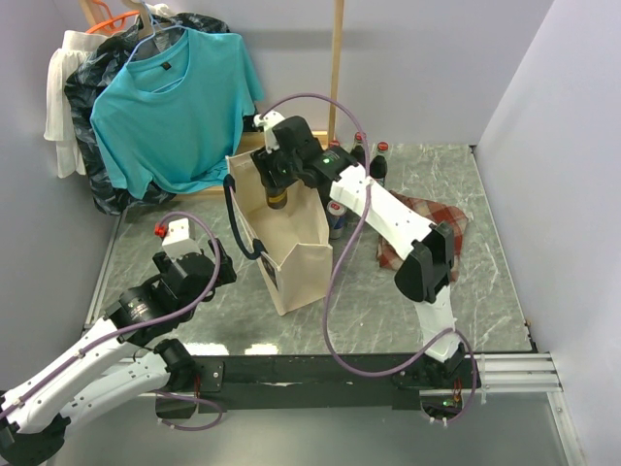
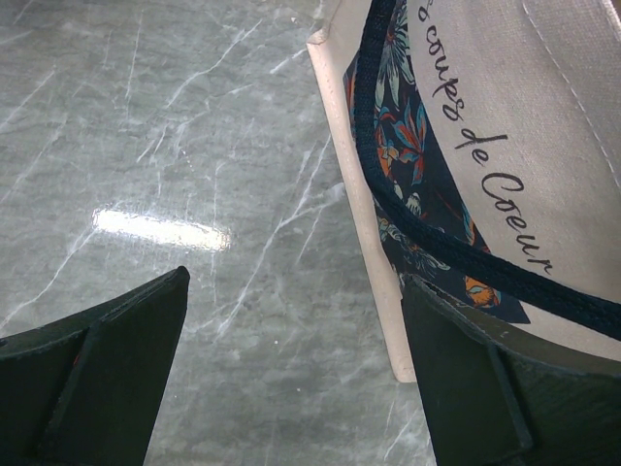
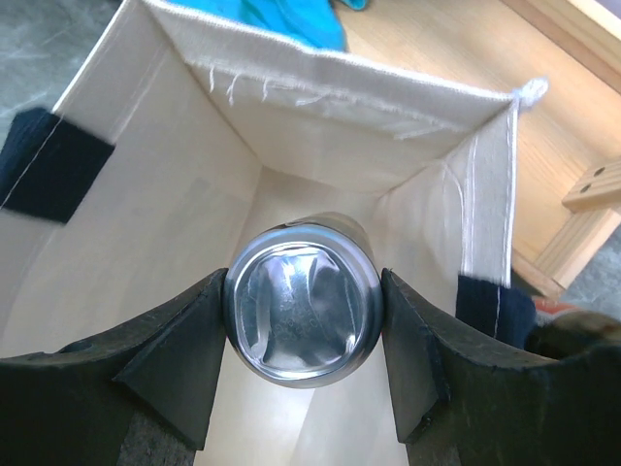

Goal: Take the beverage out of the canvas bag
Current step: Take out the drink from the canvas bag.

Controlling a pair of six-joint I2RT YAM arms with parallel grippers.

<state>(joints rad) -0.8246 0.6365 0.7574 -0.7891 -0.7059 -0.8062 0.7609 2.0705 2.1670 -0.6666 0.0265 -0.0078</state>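
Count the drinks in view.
5 clearly: a can in the right gripper at the mouth of the canvas bag, a second can beside it, three red-capped bottles behind. The arm may hide more.

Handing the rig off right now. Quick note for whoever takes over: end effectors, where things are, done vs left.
Left end effector: open, holding nothing, by a lower corner of the canvas bag.
Right end effector: shut on the can, a finger on each side, at the bag's open mouth.
Canvas bag: upright on the table.
Done: can gripped, up at the mouth.
Left: lift it clear of the rim, set it on the table outside the bag, release.
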